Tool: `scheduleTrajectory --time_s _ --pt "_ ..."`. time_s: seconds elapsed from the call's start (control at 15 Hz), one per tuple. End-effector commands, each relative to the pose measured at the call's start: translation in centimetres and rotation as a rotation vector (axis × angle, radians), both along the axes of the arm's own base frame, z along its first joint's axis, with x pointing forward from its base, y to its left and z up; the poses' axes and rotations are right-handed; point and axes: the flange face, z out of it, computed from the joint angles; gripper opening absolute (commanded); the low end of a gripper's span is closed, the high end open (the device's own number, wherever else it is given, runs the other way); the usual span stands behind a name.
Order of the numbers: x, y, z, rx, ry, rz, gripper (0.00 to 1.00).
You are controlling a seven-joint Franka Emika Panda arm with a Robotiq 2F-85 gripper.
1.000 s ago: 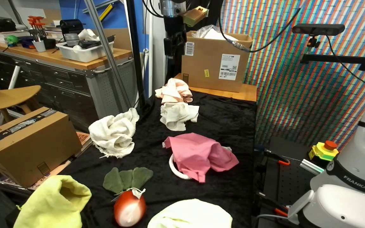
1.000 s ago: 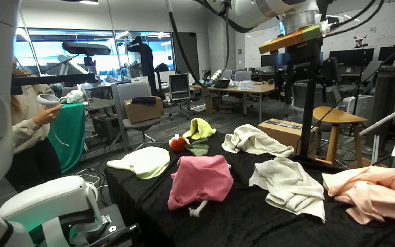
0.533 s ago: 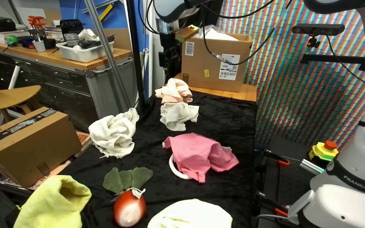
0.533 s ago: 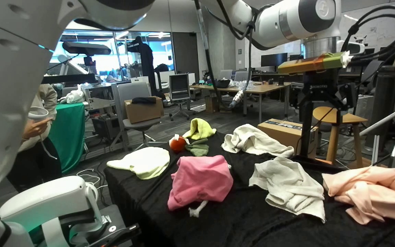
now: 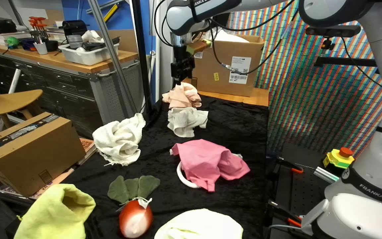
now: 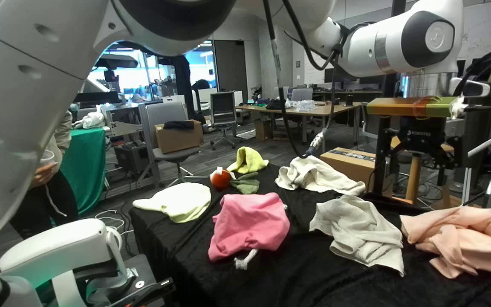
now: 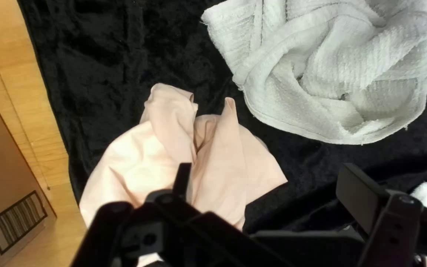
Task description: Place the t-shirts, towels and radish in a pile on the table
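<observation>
Down comes the gripper [image 7: 270, 187], lower now in both exterior views and nearer the peach cloth [image 5: 181, 98], touching or not hard to say; the arm [image 6: 367, 51] swings further into view.

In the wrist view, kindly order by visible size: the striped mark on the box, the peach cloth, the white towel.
1. White towel, cut off by the frame
2. Peach cloth, partly behind the gripper
3. Striped mark
Visible area only; full sizes unsure.

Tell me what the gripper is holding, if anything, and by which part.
Nothing is held: the gripper stands wide open near the peach cloth.
</observation>
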Motion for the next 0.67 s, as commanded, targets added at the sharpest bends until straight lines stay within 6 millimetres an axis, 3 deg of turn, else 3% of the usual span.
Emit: scheduleTrajectory --time_s 0.0,0.6 --pt "1.3 -1.6 -1.6 0.002 -0.035 -0.076 1.0" --pt "2.7 -3.6 -8.6 -0.025 -0.016 -0.206 1.0"
